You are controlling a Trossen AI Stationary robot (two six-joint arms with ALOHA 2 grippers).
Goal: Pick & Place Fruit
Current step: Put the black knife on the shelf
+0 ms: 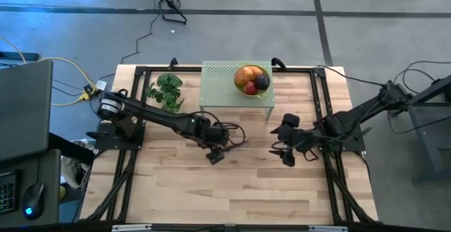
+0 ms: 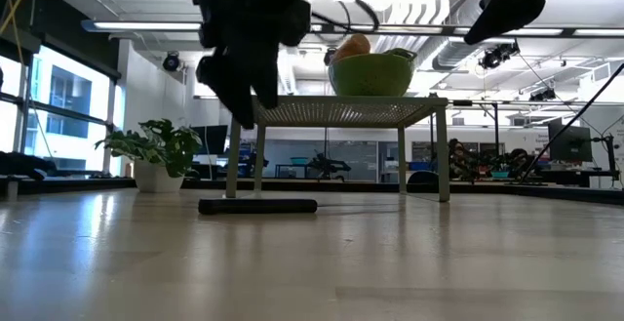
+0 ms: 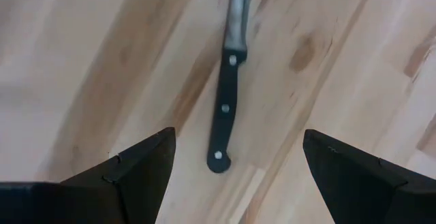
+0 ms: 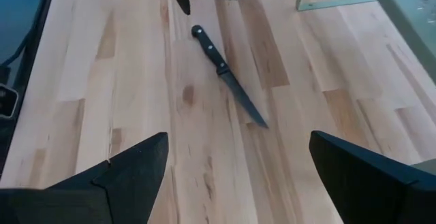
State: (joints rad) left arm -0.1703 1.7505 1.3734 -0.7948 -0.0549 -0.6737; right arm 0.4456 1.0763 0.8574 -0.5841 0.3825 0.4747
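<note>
The fruit (image 1: 251,79), orange, red and dark purple pieces, lies piled in a green bowl (image 2: 370,75) on a raised green mesh stand (image 1: 218,84) at the table's far middle. My left gripper (image 3: 238,139) hovers open above the table's middle, directly over the black handle (image 3: 223,118) of a knife that lies flat on the wood. It touches nothing. My right gripper (image 4: 238,139) hangs open over the right half of the table (image 1: 285,156), facing the knife (image 4: 228,74), and holds nothing.
A leafy green bunch (image 1: 166,91) stands at the far left of the table, beside the stand. The knife (image 2: 257,205) lies between the two grippers, near the stand's front legs (image 2: 444,155). Bare wood (image 1: 232,197) fills the near half.
</note>
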